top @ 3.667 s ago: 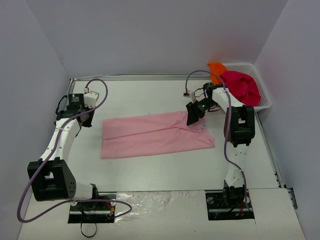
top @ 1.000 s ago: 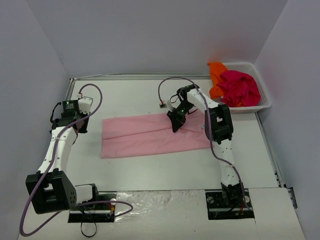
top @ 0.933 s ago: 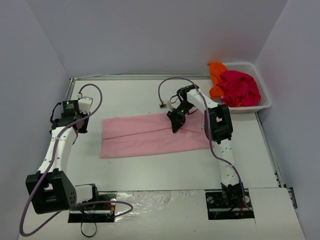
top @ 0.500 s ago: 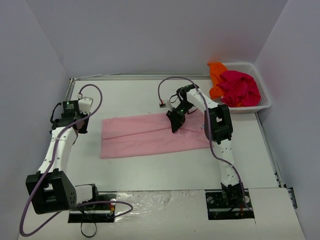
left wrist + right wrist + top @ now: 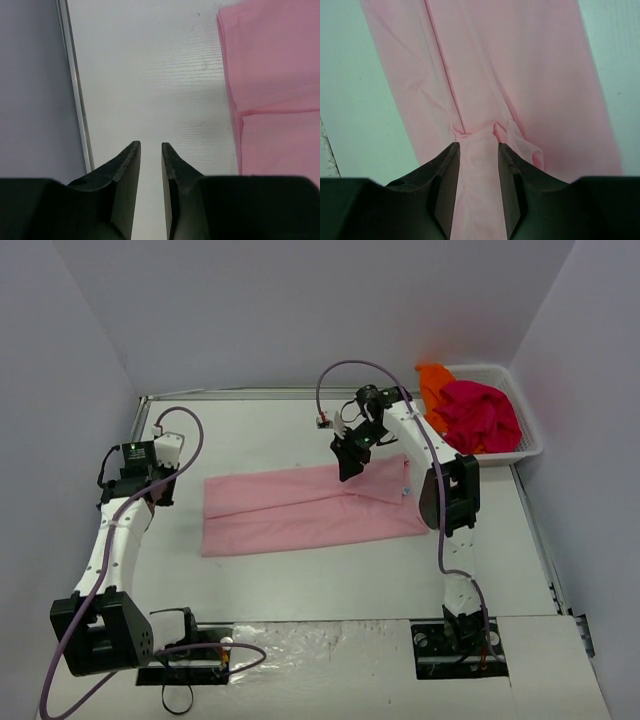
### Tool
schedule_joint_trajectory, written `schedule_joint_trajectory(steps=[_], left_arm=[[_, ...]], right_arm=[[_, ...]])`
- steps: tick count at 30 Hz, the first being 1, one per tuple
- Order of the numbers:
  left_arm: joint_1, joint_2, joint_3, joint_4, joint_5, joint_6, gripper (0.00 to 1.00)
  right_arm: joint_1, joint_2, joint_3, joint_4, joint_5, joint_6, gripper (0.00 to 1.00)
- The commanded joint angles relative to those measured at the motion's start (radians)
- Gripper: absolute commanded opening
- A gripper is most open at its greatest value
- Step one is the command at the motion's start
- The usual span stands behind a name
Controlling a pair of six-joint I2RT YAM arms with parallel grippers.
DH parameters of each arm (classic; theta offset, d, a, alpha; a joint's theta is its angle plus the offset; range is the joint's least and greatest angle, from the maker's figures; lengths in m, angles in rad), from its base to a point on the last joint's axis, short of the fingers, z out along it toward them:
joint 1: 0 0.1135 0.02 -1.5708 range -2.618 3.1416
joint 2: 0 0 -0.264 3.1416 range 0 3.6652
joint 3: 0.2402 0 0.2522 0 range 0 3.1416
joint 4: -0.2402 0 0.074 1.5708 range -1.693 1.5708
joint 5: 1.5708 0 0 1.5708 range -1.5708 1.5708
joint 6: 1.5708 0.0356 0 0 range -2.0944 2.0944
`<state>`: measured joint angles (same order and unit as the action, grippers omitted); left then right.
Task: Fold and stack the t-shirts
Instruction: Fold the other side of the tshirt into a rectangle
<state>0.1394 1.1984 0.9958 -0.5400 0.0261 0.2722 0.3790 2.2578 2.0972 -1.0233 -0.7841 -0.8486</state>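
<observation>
A light pink t-shirt (image 5: 300,508) lies folded into a long strip across the middle of the table, its white neck label (image 5: 407,490) at the right end. My right gripper (image 5: 349,458) hangs over the strip's far edge, jaws open. In the right wrist view the gripper (image 5: 478,145) stands above a small pucker in the pink cloth (image 5: 520,60), and nothing is pinched. My left gripper (image 5: 135,478) stays left of the shirt. In the left wrist view that gripper (image 5: 151,145) is narrowly open over bare table, with the pink shirt's (image 5: 275,75) end to its right.
A white mesh basket (image 5: 527,445) at the back right holds a magenta-red t-shirt (image 5: 480,415) and an orange one (image 5: 433,380) spilling over its rim. A metal rail (image 5: 75,90) and the grey wall run close beside my left gripper.
My right gripper has risen toward the back. The shirt's right end and label now lie uncovered. The left arm has shifted slightly left and toward the front.
</observation>
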Motion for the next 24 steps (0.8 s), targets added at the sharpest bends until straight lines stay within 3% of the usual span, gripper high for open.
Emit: schedule_joint_trajectory(steps=[1,13,24], left_arm=[[0.006,-0.022,0.009,0.009,0.0,-0.01,0.23],[0.006,0.004,0.006,0.012,-0.009,-0.004,0.23],[0.006,0.009,0.007,0.011,-0.003,-0.005,0.23]], right_arm=[[-0.012,0.054,0.056,-0.037,0.016,0.016,0.33],[-0.074,0.175,0.152,-0.001,0.039,0.045,0.36],[-0.094,0.123,0.011,-0.003,0.037,-0.003,0.35]])
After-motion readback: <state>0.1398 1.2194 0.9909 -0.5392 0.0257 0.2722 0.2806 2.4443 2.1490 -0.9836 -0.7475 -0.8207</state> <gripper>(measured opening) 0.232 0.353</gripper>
